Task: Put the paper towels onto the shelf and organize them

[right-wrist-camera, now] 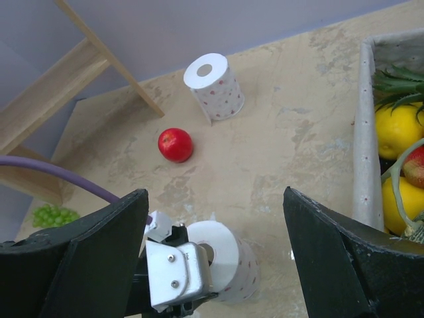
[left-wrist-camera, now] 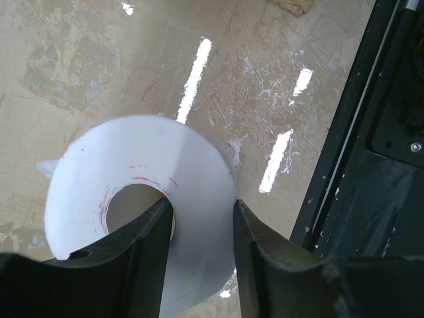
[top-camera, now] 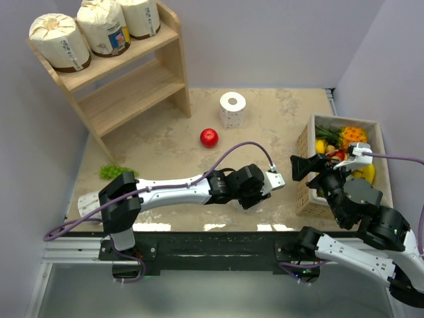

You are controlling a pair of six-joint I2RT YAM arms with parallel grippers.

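A bare white paper towel roll (left-wrist-camera: pixel 139 165) stands upright near the table's front edge. My left gripper (left-wrist-camera: pixel 202 202) is shut on its wall, one finger inside the hollow core and the other against the outside. From above, the left gripper (top-camera: pixel 255 189) hides that roll. The right wrist view shows the same roll (right-wrist-camera: pixel 232 255) beneath the left wrist. A second white roll (top-camera: pixel 232 109) stands apart at the back. Three cream-wrapped rolls (top-camera: pixel 103 26) sit on the top tier of the wooden shelf (top-camera: pixel 132 79). My right gripper (top-camera: pixel 303 165) hovers open and holds nothing.
A red apple (top-camera: pixel 209 137) lies mid-table in front of the far roll. Green grapes (top-camera: pixel 112 172) lie near the shelf's foot. A box of fruit (top-camera: pixel 344 119) stands at the right edge, close under my right arm. The shelf's lower tier holds nothing.
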